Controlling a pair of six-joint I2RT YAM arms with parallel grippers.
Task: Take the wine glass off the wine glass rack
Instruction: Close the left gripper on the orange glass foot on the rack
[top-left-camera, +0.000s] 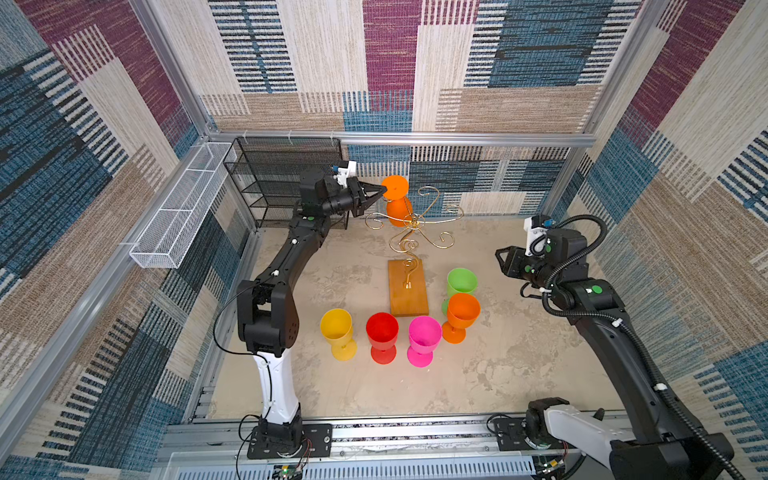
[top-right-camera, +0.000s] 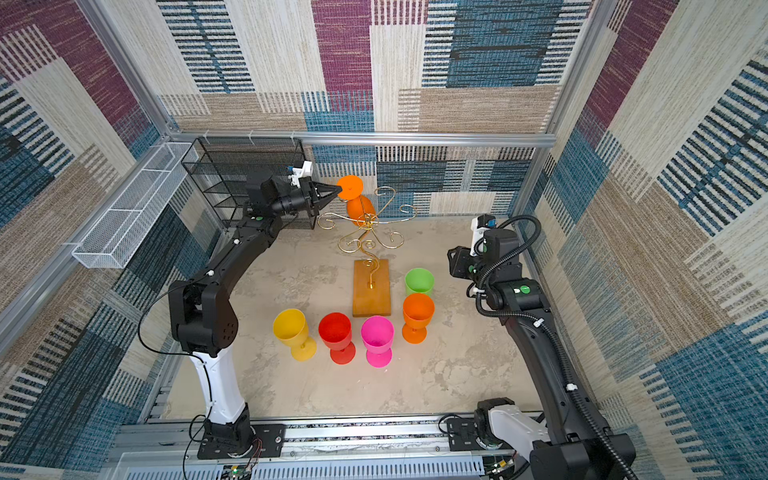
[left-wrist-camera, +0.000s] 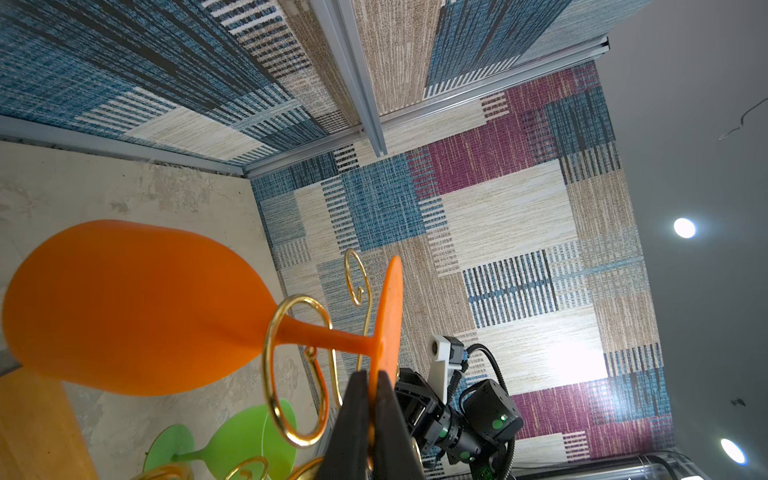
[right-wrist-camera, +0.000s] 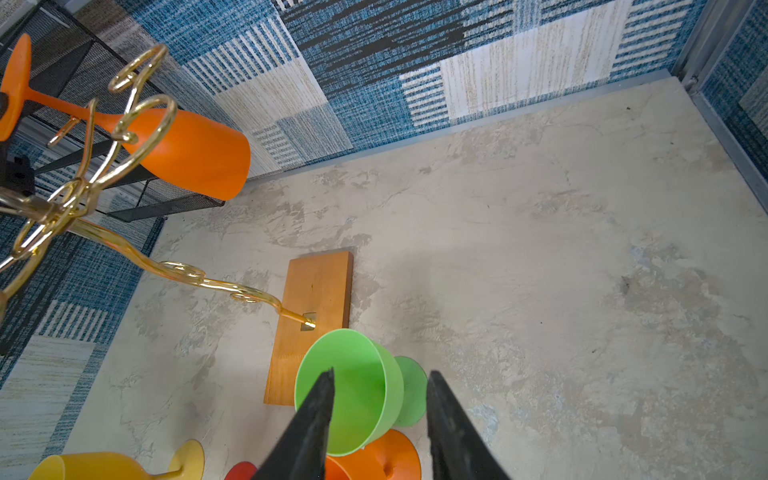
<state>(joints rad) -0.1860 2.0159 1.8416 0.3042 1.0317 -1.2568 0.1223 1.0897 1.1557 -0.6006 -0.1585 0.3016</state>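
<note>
- We see the wine glass rack (top-left-camera: 408, 291) standing on its wooden base, with its gold scroll arms spread out at the top.
- The orange wine glass (top-left-camera: 398, 211) is not yet off the rack. It hangs bowl down from a scroll arm on the rack's far side, slightly tilted.
- In the left wrist view that arm's ring goes around the stem, closer to the bowl than to the foot.
- The left gripper (left-wrist-camera: 372, 380) reaches in at the rack's top, and its jaws are clamped on the rim of the glass's foot.
- The right gripper (right-wrist-camera: 380, 374) hangs well off to the rack's right, above the table. Its jaws are parted and hold nothing.
- A green glass (top-left-camera: 462, 282) and a second orange glass (top-left-camera: 463, 311) stand upright just right of the rack's base.
- A pink glass (top-left-camera: 424, 336), a red glass (top-left-camera: 382, 332) and a yellow glass (top-left-camera: 337, 328) stand in a row in front of the base.
- A black mesh shelf (top-left-camera: 286, 183) sits behind and left of the rack, and a white wire basket (top-left-camera: 183, 208) hangs farther left.
</note>
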